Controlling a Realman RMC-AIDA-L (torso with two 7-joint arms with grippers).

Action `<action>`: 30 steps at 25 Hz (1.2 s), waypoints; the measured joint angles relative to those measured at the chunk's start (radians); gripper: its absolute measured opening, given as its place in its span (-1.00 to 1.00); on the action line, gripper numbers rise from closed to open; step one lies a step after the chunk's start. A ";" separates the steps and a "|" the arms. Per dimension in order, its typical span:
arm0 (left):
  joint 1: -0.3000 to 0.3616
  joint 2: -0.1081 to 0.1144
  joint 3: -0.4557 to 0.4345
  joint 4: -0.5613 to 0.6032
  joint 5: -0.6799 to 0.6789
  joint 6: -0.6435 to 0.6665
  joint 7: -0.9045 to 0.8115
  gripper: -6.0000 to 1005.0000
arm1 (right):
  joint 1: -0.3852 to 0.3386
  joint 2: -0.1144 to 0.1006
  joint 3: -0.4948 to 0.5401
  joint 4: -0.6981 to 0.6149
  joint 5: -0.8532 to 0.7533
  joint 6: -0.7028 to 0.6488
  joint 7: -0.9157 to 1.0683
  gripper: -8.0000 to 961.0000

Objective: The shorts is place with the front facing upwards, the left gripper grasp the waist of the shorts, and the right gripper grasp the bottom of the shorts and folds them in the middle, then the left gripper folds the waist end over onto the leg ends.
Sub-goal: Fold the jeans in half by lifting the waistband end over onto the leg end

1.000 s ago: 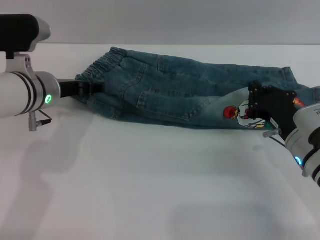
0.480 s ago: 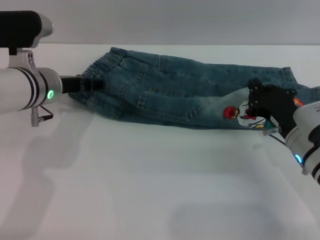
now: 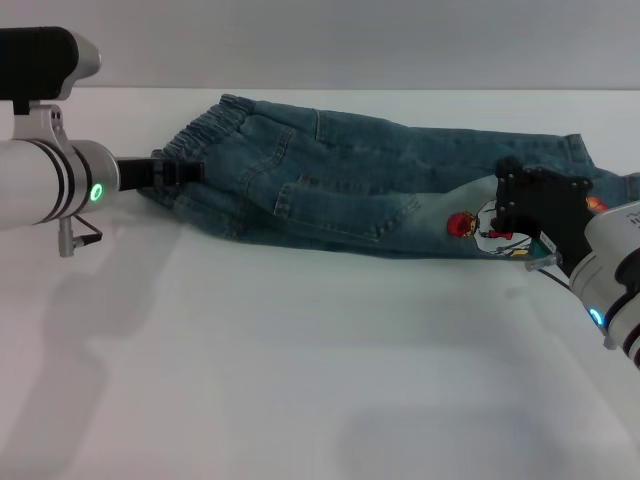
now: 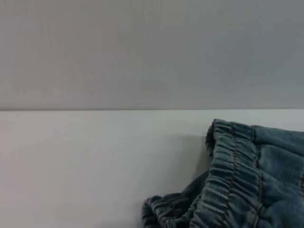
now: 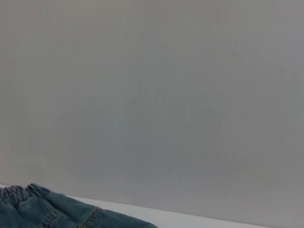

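A smooth white table [image 3: 300, 380] runs back to a plain grey wall. On the left of the head view, the left gripper [image 3: 178, 172], a black two-fingered claw on a white cylindrical arm with black bands and a green glowing ring, reaches in on a downward slant to the waist of the shorts [image 3: 205, 128], the ruffled, gathered elastic band. Whether its fingers are open or pinched on the cloth I cannot tell. Outward from this claw, the shorts [image 3: 350, 185], blue-green denim with stitched pockets, lie folded lengthwise into a long narrow strip running across to the other arm. There the right gripper [image 3: 535, 215], a black blocky claw on a white banded arm with a small blue light, sits over the bottom of the shorts [image 3: 580, 150], just beside a small red cartoon patch [image 3: 461, 224]; its body hides the fingers, so their state cannot be told.

The left wrist view shows the puckered, ribbed waistband [image 4: 232, 180] bunched on the table, its stitching plain. The right wrist view shows mostly wall, with a strip of denim [image 5: 57, 213].
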 joint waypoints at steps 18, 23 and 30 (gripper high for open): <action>-0.023 -0.001 -0.001 0.063 0.000 0.031 0.001 0.69 | 0.005 -0.002 -0.001 -0.001 0.000 0.017 0.000 -0.99; -0.026 -0.001 -0.001 0.066 0.000 0.031 -0.001 0.69 | 0.005 -0.002 -0.001 -0.001 0.000 0.017 0.000 -0.98; -0.005 -0.004 0.014 0.033 -0.010 0.023 -0.015 0.56 | -0.001 -0.003 0.002 0.007 0.000 0.017 0.000 -0.98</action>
